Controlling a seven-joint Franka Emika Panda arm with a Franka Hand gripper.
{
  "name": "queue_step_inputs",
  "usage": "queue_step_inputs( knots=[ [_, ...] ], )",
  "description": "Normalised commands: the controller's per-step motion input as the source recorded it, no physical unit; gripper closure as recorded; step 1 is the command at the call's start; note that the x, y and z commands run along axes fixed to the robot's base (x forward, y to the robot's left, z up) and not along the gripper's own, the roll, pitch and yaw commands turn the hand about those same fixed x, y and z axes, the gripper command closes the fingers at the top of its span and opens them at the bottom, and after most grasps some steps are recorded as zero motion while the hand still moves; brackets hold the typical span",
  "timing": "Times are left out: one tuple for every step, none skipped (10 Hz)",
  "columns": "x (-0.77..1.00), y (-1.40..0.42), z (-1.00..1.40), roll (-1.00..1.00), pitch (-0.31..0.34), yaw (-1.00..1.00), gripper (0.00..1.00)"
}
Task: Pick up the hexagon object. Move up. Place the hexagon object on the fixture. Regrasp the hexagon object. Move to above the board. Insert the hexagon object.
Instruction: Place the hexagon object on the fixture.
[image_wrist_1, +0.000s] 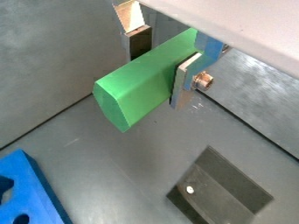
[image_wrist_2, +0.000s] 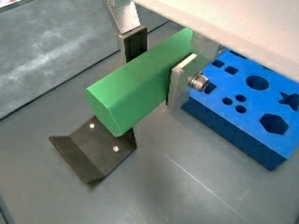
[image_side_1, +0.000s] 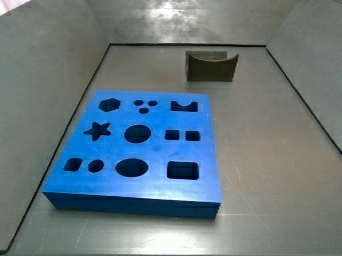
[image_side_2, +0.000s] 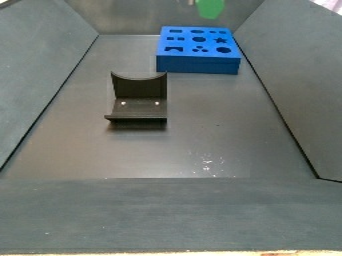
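The gripper (image_wrist_1: 162, 66) is shut on the hexagon object (image_wrist_1: 135, 87), a bright green prism bar held crosswise between the silver fingers (image_wrist_1: 187, 80). It shows the same way in both wrist views, with the gripper (image_wrist_2: 156, 66) gripping the bar (image_wrist_2: 128, 92) high above the floor. The fixture (image_wrist_1: 222, 192) (image_wrist_2: 93, 149) lies below, apart from the bar. The blue board (image_wrist_2: 246, 96) (image_wrist_1: 24, 192) is off to one side. In a side view only a bit of the green bar (image_side_2: 210, 8) shows at the top edge, above the board (image_side_2: 201, 50).
The dark fixture (image_side_1: 211, 66) (image_side_2: 138, 98) stands on the grey floor away from the board (image_side_1: 134, 145). Sloping grey walls enclose the floor on all sides.
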Motion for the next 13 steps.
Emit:
queue_step_inputs(
  knots=[
    [1.0,-0.1,0.09,0.07,0.155,0.0,1.0],
    [1.0,-0.08,0.08,0.07,0.156,0.01,1.0],
    [1.0,-0.08,0.07,0.07,0.153,0.02,1.0],
    [1.0,-0.07,0.07,0.07,0.157,0.03,1.0],
    [1.0,-0.06,0.06,0.08,0.155,0.03,1.0],
    [1.0,0.78,-0.45,-1.0,0.139,0.11,1.0],
    [1.0,0.8,-0.47,-1.0,0.14,0.11,1.0],
    [1.0,0.7,-0.34,-1.0,0.118,0.06,1.0],
    [1.0,0.64,-0.28,-1.0,0.118,0.05,1.0],
    [1.0,0.48,-0.18,-1.0,0.149,0.03,1.0],
    [1.0,0.4,-0.14,-1.0,0.165,0.01,1.0],
    [0.95,0.2,-0.08,-1.0,0.187,-0.02,1.0],
    [0.91,0.16,-0.07,-1.0,0.192,-0.04,1.0]
  ],
)
